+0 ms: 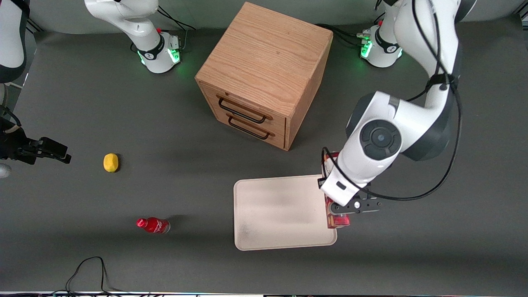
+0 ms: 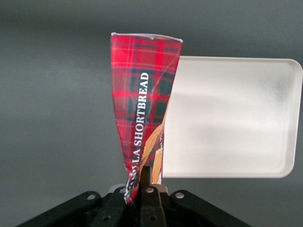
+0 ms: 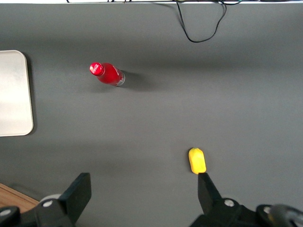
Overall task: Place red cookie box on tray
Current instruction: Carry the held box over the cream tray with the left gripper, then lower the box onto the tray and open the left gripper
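Gripper pinching red cookie box, seemingly airborne

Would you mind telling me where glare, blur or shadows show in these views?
Front view: the tray shows soft grey smudges; the cabinet casts a shadow. Left wrist view: the hand, shut on the red cookie box, is sharp; the tray looks hazy. Right wrist view: the bottle casts a shadow.

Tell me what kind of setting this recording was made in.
Likely a robotics lab tabletop: a grey mat with arms bolted on, cables, and staged props: a wooden drawer cabinet, a tray. The gripper, at the tray's edge, is shut on the red cookie box.
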